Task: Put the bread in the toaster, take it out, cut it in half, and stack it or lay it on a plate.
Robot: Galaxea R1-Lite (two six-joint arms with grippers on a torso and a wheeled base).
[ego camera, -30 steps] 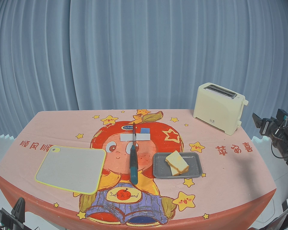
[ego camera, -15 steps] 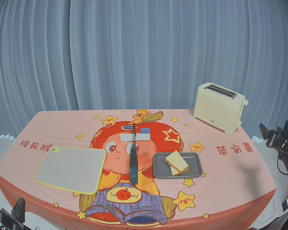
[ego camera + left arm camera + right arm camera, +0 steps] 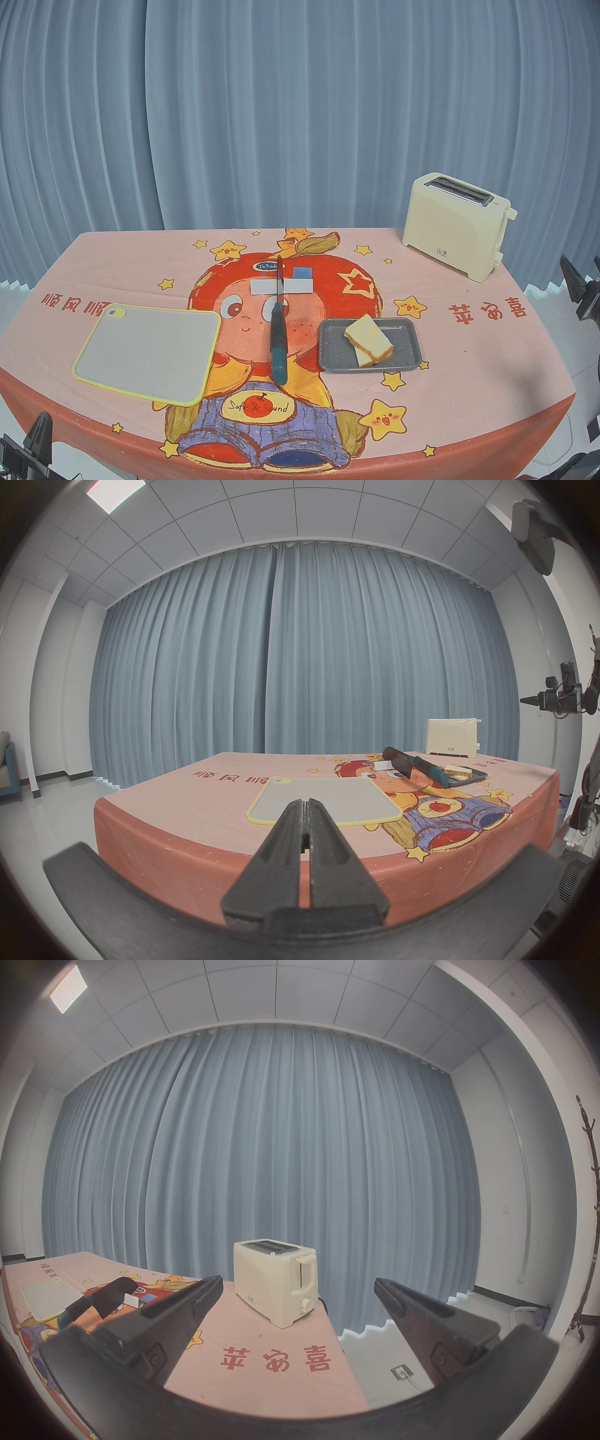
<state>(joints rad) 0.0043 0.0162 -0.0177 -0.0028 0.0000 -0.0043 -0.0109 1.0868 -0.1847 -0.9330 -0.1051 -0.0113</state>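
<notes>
On the grey tray (image 3: pixel 407 347), just right of the table's middle, I see the bread (image 3: pixel 369 340): two pale pieces with browned crust, one lying partly over the other. Just left of the tray lies the knife (image 3: pixel 279 340), teal handle toward me, its dark blade pointing away and crossing a white strip (image 3: pixel 294 286) with a small blue square (image 3: pixel 302 272) beside it. Farther left, the grey cutting board (image 3: pixel 147 353) with its yellow-green rim lies flat on the pink cartoon tablecloth (image 3: pixel 500 375), bare on top. The cream toaster (image 3: pixel 456 225) stands at the far right corner, well apart from the tray, both slots facing up.

My left gripper (image 3: pixel 305 830) hangs off the near left corner, its fingers pressed together with nothing between them. My right gripper (image 3: pixel 297 1285) sits off the right edge, level with the toaster, fingers spread wide and holding nothing.
</notes>
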